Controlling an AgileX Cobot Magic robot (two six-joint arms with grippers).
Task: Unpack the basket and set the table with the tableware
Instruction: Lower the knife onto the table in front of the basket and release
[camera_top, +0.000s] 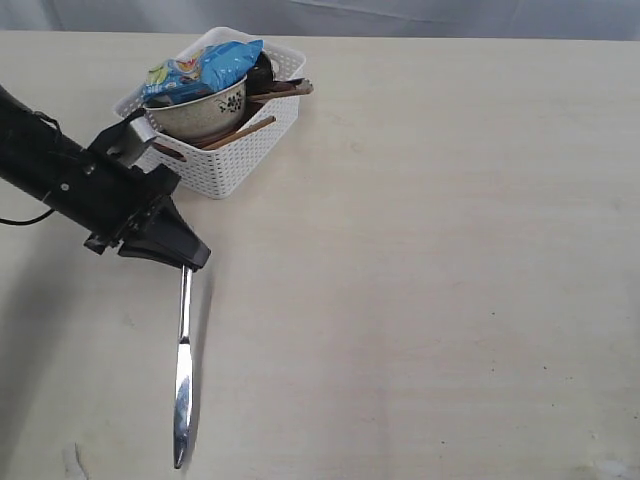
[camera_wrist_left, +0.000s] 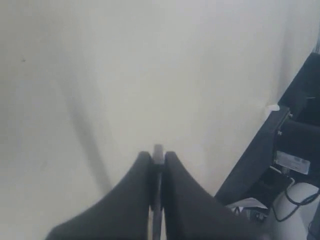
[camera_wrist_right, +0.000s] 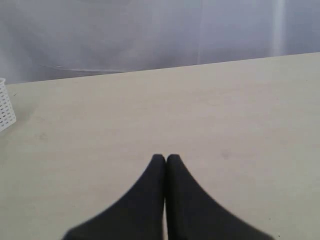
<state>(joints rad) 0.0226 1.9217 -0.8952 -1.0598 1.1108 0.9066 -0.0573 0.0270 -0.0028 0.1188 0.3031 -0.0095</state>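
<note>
My left gripper (camera_top: 186, 262) is shut on the handle end of a steel knife (camera_top: 183, 370), whose blade points toward the near table edge, low over the table (camera_top: 420, 250). In the left wrist view the knife's handle runs on toward the blade from between the closed fingers. The white basket (camera_top: 235, 160) stands at the back left, holding a cream bowl (camera_top: 205, 112), wooden chopsticks (camera_top: 240, 133) and a dark spoon (camera_top: 285, 90). A blue snack bag (camera_top: 205, 68) lies on the bowl. My right gripper (camera_wrist_right: 165, 158) is shut and empty over bare table, out of the exterior view.
A corner of the basket (camera_wrist_right: 5, 107) shows at the edge of the right wrist view. A grey backdrop (camera_top: 400, 15) runs behind the table's far edge. Dark stand parts and cables (camera_wrist_left: 290, 155) sit beyond the table edge in the left wrist view.
</note>
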